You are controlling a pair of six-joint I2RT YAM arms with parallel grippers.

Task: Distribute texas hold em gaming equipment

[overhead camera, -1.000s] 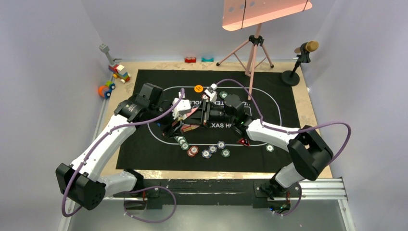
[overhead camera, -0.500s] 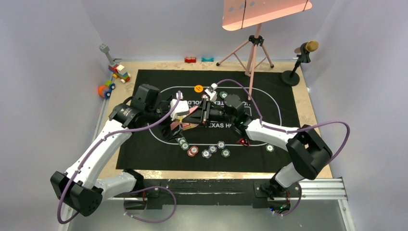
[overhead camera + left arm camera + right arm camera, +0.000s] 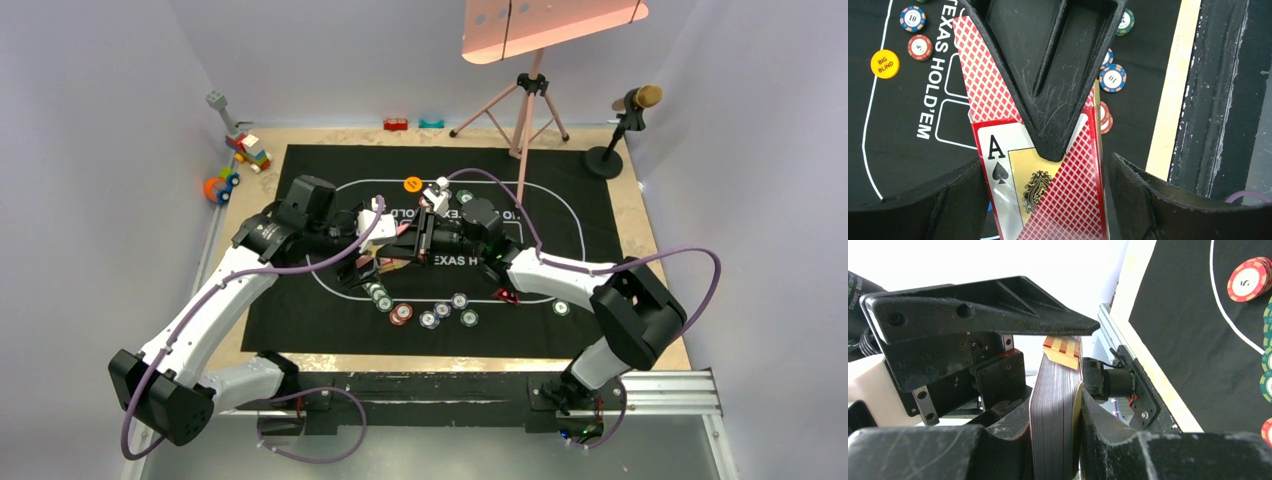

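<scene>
My right gripper point(image 3: 1053, 407) is shut on a thick deck of playing cards point(image 3: 1054, 390), held on edge above the black mat point(image 3: 300, 300). The left wrist view shows the deck's point(image 3: 1048, 200) ace-of-spades face and red-checked backs, with a right finger lying across them. My left gripper point(image 3: 1043, 170) stands open, one finger on each side of the deck, with a gap at the right finger. The two grippers meet over the mat's centre point(image 3: 395, 248). Striped poker chips point(image 3: 430, 318) lie near the front, beside a red triangular marker point(image 3: 507, 295). An orange button point(image 3: 412, 184) sits farther back.
Colourful toy blocks point(image 3: 248, 150) and a toy point(image 3: 220, 186) sit at the back left corner. Two small bricks point(image 3: 396, 124) lie at the back edge. A pink tripod point(image 3: 525, 110) and a microphone stand point(image 3: 620, 130) stand at the back right. A lone green chip point(image 3: 561, 307) lies front right.
My left gripper opened wide around the deck, then narrowed slightly, and the left arm shifted a little. The right gripper kept the deck and tightened slightly.
</scene>
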